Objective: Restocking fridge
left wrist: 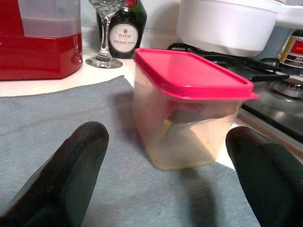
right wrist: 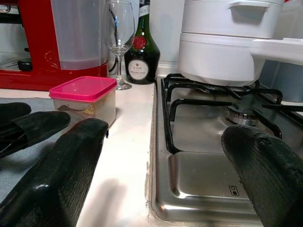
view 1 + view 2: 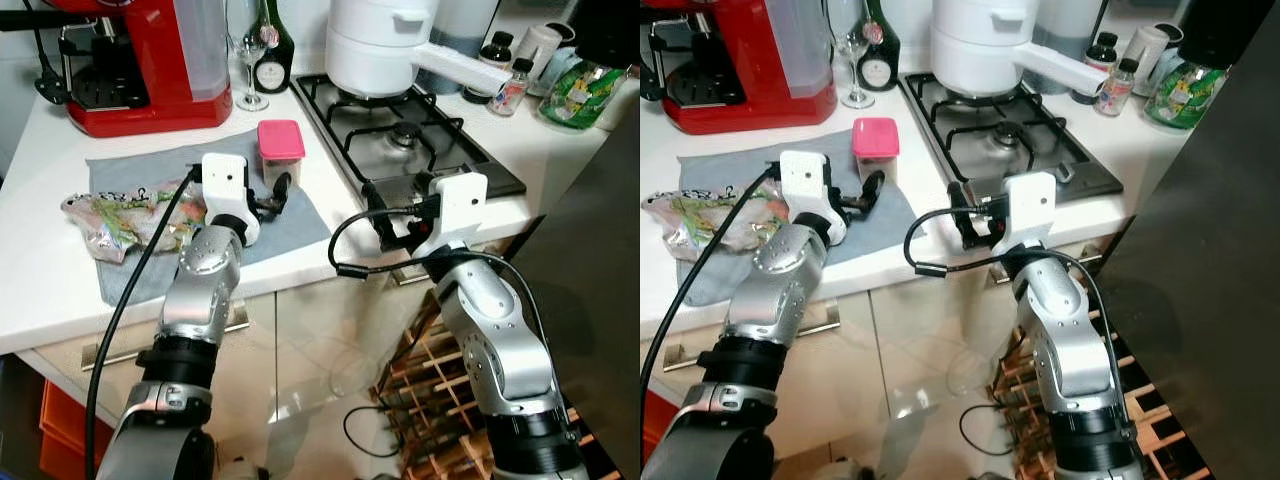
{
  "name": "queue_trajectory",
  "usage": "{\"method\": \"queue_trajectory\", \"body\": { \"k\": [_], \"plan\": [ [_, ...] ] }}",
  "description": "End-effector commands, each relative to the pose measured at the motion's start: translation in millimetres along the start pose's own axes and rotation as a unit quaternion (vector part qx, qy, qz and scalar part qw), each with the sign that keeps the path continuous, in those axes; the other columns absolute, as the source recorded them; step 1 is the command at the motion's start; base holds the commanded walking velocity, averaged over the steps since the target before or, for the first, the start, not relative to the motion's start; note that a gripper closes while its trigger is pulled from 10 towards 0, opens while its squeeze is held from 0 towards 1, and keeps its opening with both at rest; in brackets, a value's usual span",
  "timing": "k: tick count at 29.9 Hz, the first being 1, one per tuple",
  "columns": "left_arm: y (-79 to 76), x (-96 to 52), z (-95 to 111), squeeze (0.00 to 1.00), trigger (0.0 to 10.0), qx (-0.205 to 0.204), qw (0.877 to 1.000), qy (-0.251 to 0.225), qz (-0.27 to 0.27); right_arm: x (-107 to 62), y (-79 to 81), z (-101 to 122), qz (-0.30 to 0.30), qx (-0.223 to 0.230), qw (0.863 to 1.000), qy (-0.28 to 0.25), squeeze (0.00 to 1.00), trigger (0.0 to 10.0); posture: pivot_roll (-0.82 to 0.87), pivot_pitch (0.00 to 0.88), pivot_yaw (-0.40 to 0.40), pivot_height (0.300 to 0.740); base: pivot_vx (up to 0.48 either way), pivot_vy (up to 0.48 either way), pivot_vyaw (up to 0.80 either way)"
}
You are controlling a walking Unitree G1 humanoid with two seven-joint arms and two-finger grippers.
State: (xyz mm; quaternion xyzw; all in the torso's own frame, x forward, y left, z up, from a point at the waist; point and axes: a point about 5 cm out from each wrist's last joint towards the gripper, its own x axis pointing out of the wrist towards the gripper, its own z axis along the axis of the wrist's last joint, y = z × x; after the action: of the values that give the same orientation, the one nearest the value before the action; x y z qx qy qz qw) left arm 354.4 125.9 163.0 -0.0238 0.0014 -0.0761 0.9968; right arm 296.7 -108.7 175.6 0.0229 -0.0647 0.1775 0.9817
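The left tool (image 3: 277, 192), fingers spread apart, is held just before the pink-lidded container (image 3: 281, 150) on the grey cloth (image 3: 300, 215), while the right tool (image 3: 385, 215), likewise apart, is held at the worktop (image 3: 40, 290) edge by the gas hob (image 3: 410, 140).

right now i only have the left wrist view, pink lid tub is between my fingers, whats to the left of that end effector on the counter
Observer: A crumpled food bag lies on the grey cloth, to the left end effector's left.
Operator: where is the right end effector
Observer: It hovers open at the counter edge, by the front of the gas hob.
Operator: anything on the hob
Observer: A white pot sits on a back burner.
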Motion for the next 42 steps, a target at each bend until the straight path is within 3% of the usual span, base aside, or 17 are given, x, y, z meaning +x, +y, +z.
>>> {"method": "queue_trajectory", "body": {
  "k": [1, 18, 22, 24, 25, 27, 32, 38, 39, 40, 42],
  "plan": [
    [-7.9, 0.6, 7.5, 0.0, 10.0, 0.007, 1.0, -0.006, -0.007, 0.6, 0.7, 3.1, 0.005, -0.005, 1.0, -0.003, 0.0, 10.0, -0.01, 0.0, -0.049, 0.74, 0.0, 0.0, 0.0],
    [-46.8, -1.7, 32.7, 0.0, 10.0, 0.045, 0.998, -0.029, 0.023, 3.3, -0.5, 5.9, 0.004, -0.008, 1.0, -0.006, 0.0, 10.0, -0.02, 0.0, -0.055, 0.74, 0.0, 0.0, 0.0],
    [-30.3, -9.9, 49.6, 0.0, 10.0, 0.062, 0.995, -0.068, 0.046, 6.2, 1.5, 4.3, 0.001, 0.037, 0.999, -0.001, 0.0, 10.0, -0.02, 0.0, -0.054, 0.74, 0.0, 0.0, 0.0],
    [-13.5, -21.0, 69.0, 0.0, 10.0, 0.077, 0.989, -0.108, 0.068, 11.4, 3.7, 1.8, 0.0, 0.095, 0.995, 0.009, 0.0, 10.0, 0.01, 0.0, -0.059, 0.74, 0.0, 0.0, 0.0],
    [-8.1, -24.3, 74.8, 0.0, 10.0, 0.082, 0.987, -0.119, 0.075, 13.9, 5.0, 1.7, 0.004, 0.102, 0.995, 0.011, 0.0, 10.0, 0.03, 0.0, -0.062, 0.74, 0.0, 0.0, 0.0],
    [-2.8, -27.4, 80.0, 0.0, 10.0, 0.087, 0.984, -0.129, 0.082, 17.0, 7.6, 0.7, 0.011, 0.106, 0.994, 0.015, 0.0, 10.0, 0.04, 0.0, -0.064, 0.74, 0.0, 0.0, 0.0],
    [13.1, -33.7, 92.8, 0.0, 10.0, 0.106, 0.978, -0.145, 0.109, 34.6, 32.8, -9.5, 0.065, 0.093, 0.992, 0.051, 0.0, 10.0, 0.1, 0.0, -0.065, 0.74, 0.0, 0.0, 0.0],
    [17.1, -33.8, 81.7, 0.0, 10.0, 0.132, 0.978, -0.123, 0.109, 48.9, 41.9, -21.1, 0.058, 0.082, 0.992, 0.079, 0.0, 10.0, 0.13, 0.0, -0.058, 0.74, 0.0, 0.0, 0.0],
    [17.9, -34.1, 77.2, 0.0, 10.0, 0.137, 0.978, -0.114, 0.105, 51.7, 41.6, -22.7, 0.048, 0.079, 0.992, 0.081, 0.94, 10.0, 0.13, 0.0, -0.058, 0.74, 0.0, 0.0, 0.0],
    [17.7, -34.9, 73.5, 0.0, 10.0, 0.14, 0.979, -0.109, 0.103, 53.5, 40.8, -23.3, 0.042, 0.081, 0.993, 0.08, 1.0, 10.0, 0.14, 0.0, -0.059, 0.74, 0.0, 0.0, 0.0],
    [17.2, -37.4, 69.8, 0.0, 10.0, 0.145, 0.979, -0.106, 0.099, 56.8, 38.9, -23.3, 0.031, 0.075, 0.994, 0.077, 1.0, 10.0, 0.14, 0.0, -0.06, 0.74, 0.0, 0.0, 0.0]
  ]
}}
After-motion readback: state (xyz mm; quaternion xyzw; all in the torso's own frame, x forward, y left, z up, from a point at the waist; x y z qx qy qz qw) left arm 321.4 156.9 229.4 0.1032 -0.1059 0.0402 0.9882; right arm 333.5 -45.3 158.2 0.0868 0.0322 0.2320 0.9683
